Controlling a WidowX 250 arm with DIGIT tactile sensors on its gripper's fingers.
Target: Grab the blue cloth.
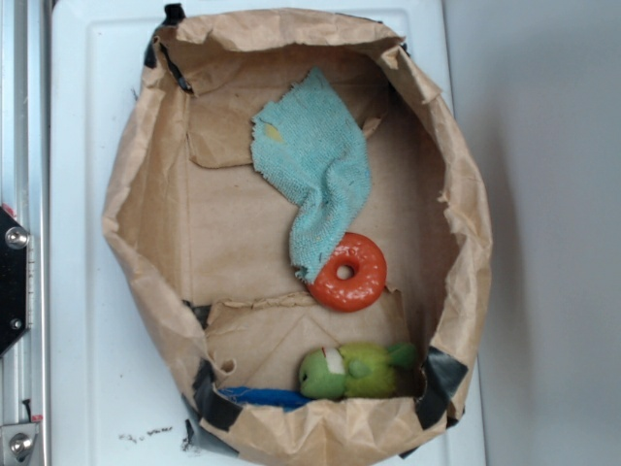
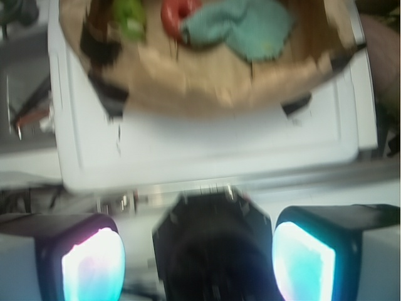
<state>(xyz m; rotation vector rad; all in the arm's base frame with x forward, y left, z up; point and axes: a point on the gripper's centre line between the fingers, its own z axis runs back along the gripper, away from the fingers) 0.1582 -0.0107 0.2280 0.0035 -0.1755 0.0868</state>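
Observation:
The blue cloth (image 1: 315, 170) is a light teal terry rag with ragged edges and a small yellowish stain. It lies crumpled inside a brown paper tub (image 1: 131, 175), its lower end touching an orange donut toy (image 1: 349, 272). The wrist view is blurred and shows the blue cloth (image 2: 241, 25) far off at the top, beside the donut (image 2: 177, 14). My gripper (image 2: 197, 263) is open, its two glowing pads (image 2: 94, 266) wide apart with nothing between them. It stands well short of the tub, outside it, and does not appear in the exterior view.
A green plush toy (image 1: 354, 371) lies at the near end of the tub, next to a dark blue object (image 1: 262, 396). The tub sits on a white tray (image 1: 78, 146). A metal rail (image 1: 19, 243) runs along the left edge.

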